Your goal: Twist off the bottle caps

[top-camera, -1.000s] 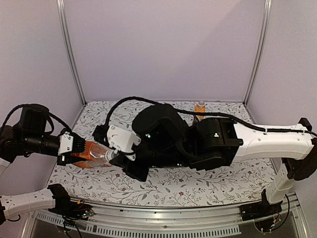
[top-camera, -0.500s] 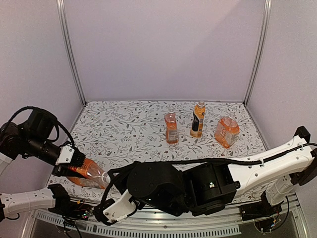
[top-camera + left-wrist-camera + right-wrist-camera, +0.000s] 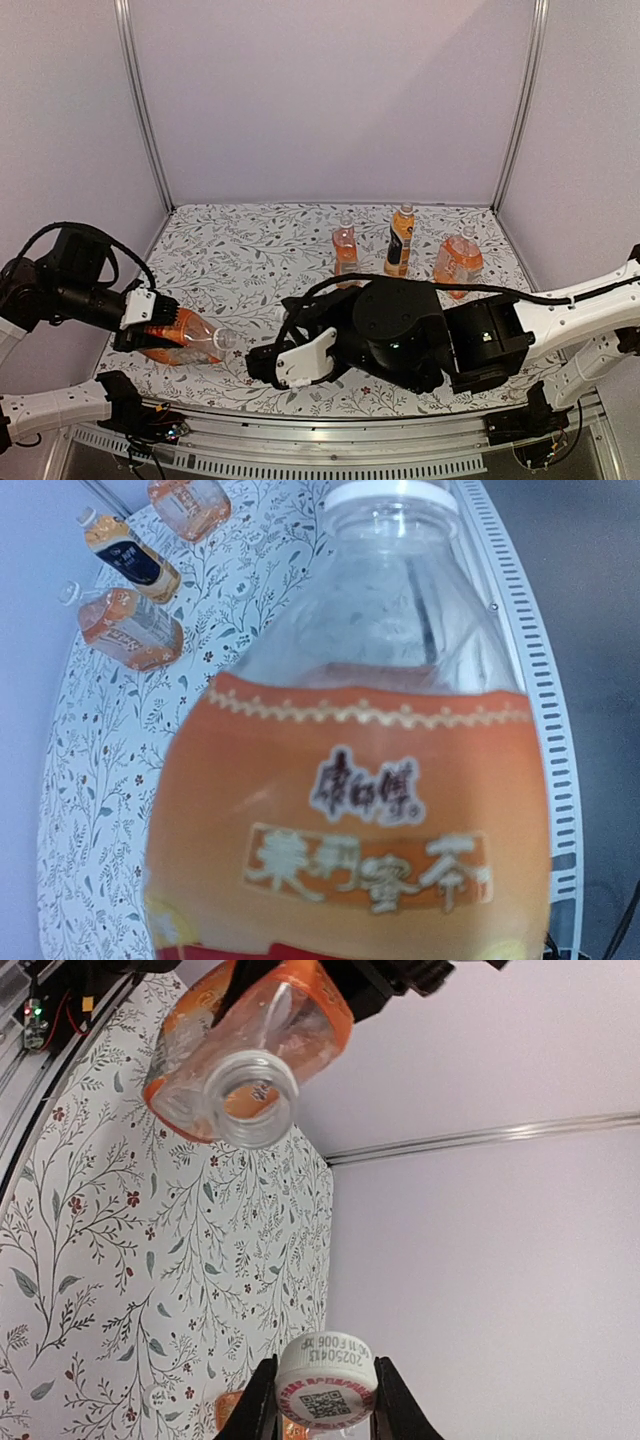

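My left gripper (image 3: 150, 325) is shut on a large clear bottle of orange drink (image 3: 185, 338) and holds it tilted at the table's left front, neck pointing right. The bottle fills the left wrist view (image 3: 350, 810) and hides the fingers. In the right wrist view its mouth (image 3: 250, 1095) is open, with no cap on it. My right gripper (image 3: 322, 1400) is shut on a white screw cap (image 3: 325, 1378) with a red-ringed QR code. It shows in the top view (image 3: 262, 365), a little right of the bottle's neck and apart from it.
Three more bottles of orange drink stand at the back right: a small one (image 3: 345, 252), a dark-labelled one (image 3: 400, 240) and a squat one (image 3: 458, 265). The right arm's bulk (image 3: 400, 335) lies across the front middle. The table's front rail (image 3: 300, 440) is close.
One second ago my right gripper was at the bottle's neck. It then moved away to the right and now sits right of the neck, holding the cap. The left gripper kept its hold.
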Available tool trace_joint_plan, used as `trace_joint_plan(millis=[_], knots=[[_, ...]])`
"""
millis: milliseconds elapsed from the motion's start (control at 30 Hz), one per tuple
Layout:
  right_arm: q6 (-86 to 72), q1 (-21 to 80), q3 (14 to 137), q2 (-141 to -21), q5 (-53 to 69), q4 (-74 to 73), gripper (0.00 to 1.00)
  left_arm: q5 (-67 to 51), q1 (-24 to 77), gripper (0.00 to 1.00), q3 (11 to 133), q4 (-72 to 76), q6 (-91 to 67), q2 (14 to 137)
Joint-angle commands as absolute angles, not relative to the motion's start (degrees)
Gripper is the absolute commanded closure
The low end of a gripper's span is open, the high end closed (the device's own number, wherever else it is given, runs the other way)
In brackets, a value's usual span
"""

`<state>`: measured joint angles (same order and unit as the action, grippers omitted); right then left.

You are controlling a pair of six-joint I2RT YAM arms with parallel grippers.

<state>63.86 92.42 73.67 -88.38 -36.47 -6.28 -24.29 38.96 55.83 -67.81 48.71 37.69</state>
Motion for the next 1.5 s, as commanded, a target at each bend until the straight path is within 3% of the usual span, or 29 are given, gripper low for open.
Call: trace_joint_plan(millis=[0, 167, 233, 367, 700, 1033, 1267, 1333, 1467], knots=[[42.65, 87.32, 72.30, -83.90, -40.70, -6.86, 1.00, -19.52, 39.39, 0.76, 53.08, -57.40, 39.94, 36.33], [-7.57, 71.65, 83.39, -90.50, -28.86, -42.05, 1.00, -10.98, 39.17, 0.75, 48.48, -41.41, 22.88, 32.15], [-20.70, 67.09, 86.04, -94.85, -23.53, -52.45, 1.00, -9.33, 38.14, 0.75, 47.11, -36.88, 15.82, 30.84], [-29.88, 65.46, 85.18, -100.75, -15.55, -55.78, 1.00, -10.51, 35.17, 0.75, 43.80, -30.94, 6.44, 28.33], [-33.59, 65.56, 87.95, -115.93, -6.42, -56.32, 1.00, -23.66, 25.25, 0.75, 27.71, -16.93, -7.55, 18.13], [-33.55, 65.92, 91.22, -122.62, -4.05, -54.97, 0.80, -33.87, 19.66, 0.75, 21.28, -10.46, -10.44, 13.06], [-33.19, 66.89, 94.65, -122.76, -3.18, -57.39, 0.29, -36.21, 19.00, 0.75, 20.68, -9.71, -10.72, 12.56], [-31.94, 67.77, 97.11, -121.78, -3.47, -58.68, 0.23, -36.64, 18.93, 0.75, 20.42, -9.29, -10.72, 12.44], [-23.57, 70.69, 102.44, -115.99, -5.34, -57.32, 0.22, -40.11, 18.66, 0.75, 19.89, -8.04, -11.02, 12.00]])
